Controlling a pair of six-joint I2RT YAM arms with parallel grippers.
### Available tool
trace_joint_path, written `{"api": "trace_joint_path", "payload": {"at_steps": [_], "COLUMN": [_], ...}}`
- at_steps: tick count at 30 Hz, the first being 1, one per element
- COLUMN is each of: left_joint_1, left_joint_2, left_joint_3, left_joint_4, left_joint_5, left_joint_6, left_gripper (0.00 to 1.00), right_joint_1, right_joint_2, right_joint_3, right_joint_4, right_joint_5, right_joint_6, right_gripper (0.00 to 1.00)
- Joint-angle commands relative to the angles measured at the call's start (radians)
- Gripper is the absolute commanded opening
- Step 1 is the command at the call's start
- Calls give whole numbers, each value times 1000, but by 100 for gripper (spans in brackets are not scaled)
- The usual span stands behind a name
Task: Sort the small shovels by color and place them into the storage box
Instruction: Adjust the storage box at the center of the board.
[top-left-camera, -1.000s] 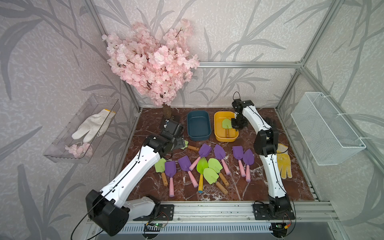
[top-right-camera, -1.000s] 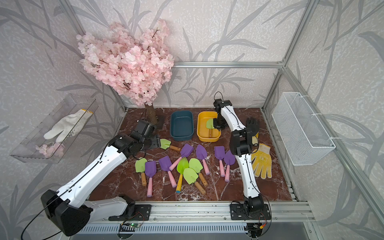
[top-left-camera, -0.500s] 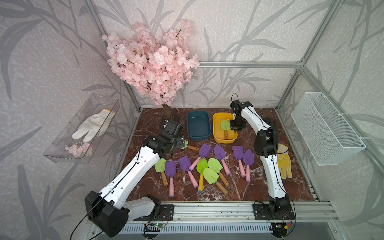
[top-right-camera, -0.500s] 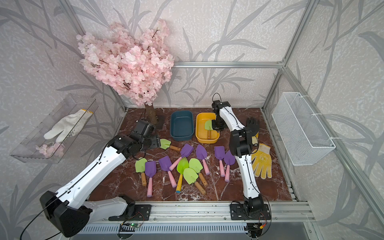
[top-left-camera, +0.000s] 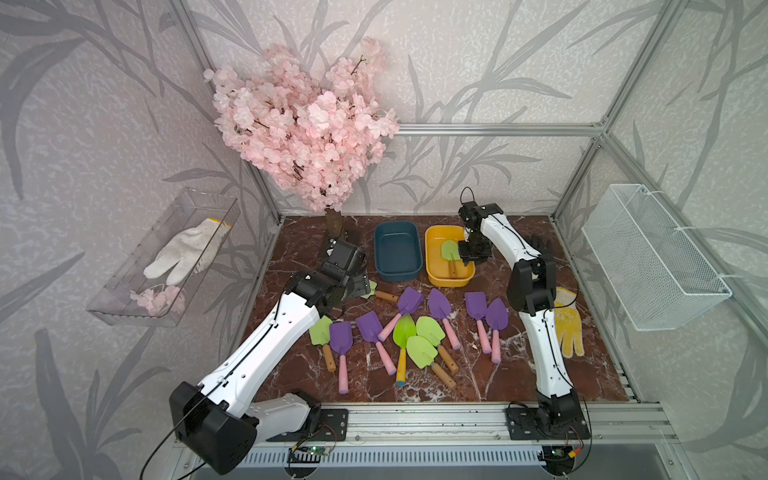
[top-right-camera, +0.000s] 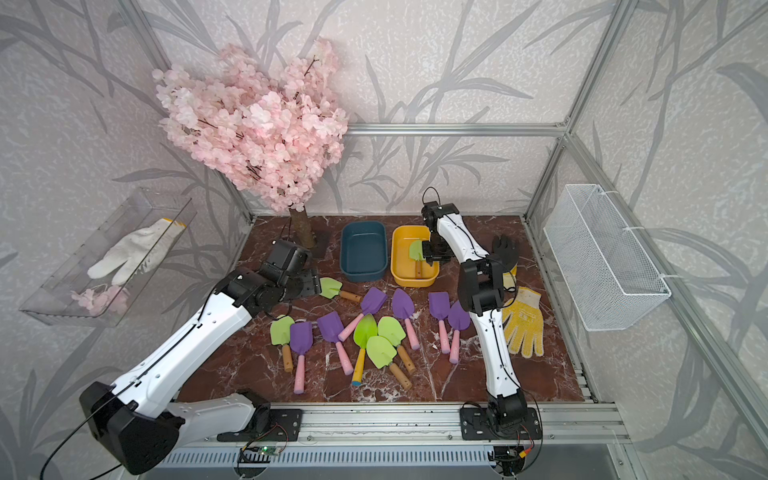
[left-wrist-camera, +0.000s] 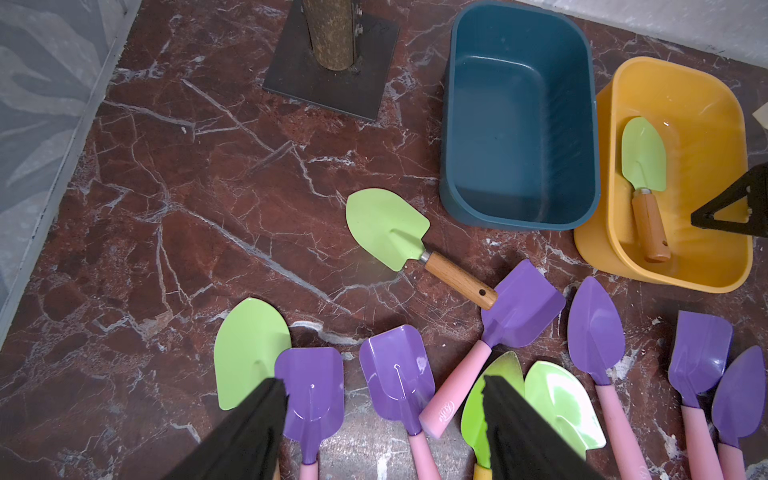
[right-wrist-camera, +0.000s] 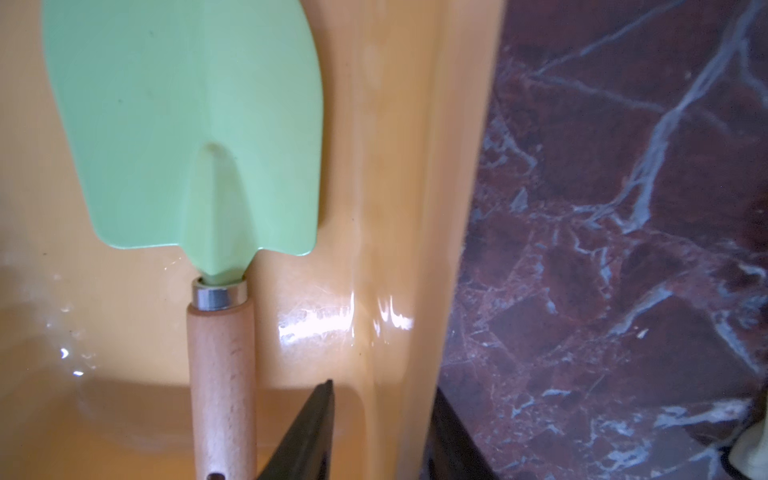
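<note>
Robot lab test booth, aluminium frame (top-left-camera: 498, 129), leaf-patterned wall panels (top-left-camera: 498, 62), marble tabletop (top-left-camera: 498, 382)

- table (top-left-camera: 590, 374): dark red marble look, white veins all over
- teal-blue box (left-wrist-camera: 519, 216), plain; yellow-orange box (left-wrist-camera: 673, 278), kinda glossy
- purple shovels (top-left-camera: 476, 304): purple blades, pink handles
- green shovels (top-left-camera: 422, 351): lime blades, tan wood handles
- one lime shovel (top-left-camera: 404, 330) has a yellow handle with a blue tip
- boxed shovel (right-wrist-camera: 187, 124): paler mint green, silver collar
- yellow glove (top-left-camera: 568, 324), speckled; white glove (top-left-camera: 183, 253) with a yellow cuff
- blossom tree (top-left-camera: 303, 129): pink flowers, brown trunk
- walls (top-left-camera: 519, 62): light grey with a darker grey leaf print
- wire basket (top-left-camera: 648, 257): white
- arms are white with black joints; left claw (left-wrist-camera: 382, 382) and right claw (right-wrist-camera: 382, 390) are black
</note>
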Motion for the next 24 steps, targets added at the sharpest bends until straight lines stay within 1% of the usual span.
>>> {"api": "trace_joint_path", "payload": {"at_steps": [1, 2, 7, 13, 18, 24], "left_joint_1": [-4, -4, -6, -18, -26, -52], "left_joint_2": [-23, -26, -49, -84, -104, -95], "left_joint_3": [19, 21, 25, 23, -1, -45], "left_joint_4": [-24, -28, -53, -107, -173, -223], "left_joint_5": [-8, -10, -15, -52, -91, -83], "left_joint_6": [4, 4, -8, -43, -119, -202], "left_gripper": [78, 78, 78, 77, 77, 76], "right_joint_1": [4, 4, 4, 4, 16, 32], "right_joint_2": [-65, -76, -143, -276, -446, -663], "right_joint_3": [26, 33, 59, 44, -85, -336], "right_joint_4": [-29, -33, -63, -106, -90, -10], "right_joint_5": [26, 32, 66, 112, 123, 94], "right_joint_6": [12, 15, 28, 50, 65, 84], "right_gripper": [43, 45, 51, 53, 54, 54]}}
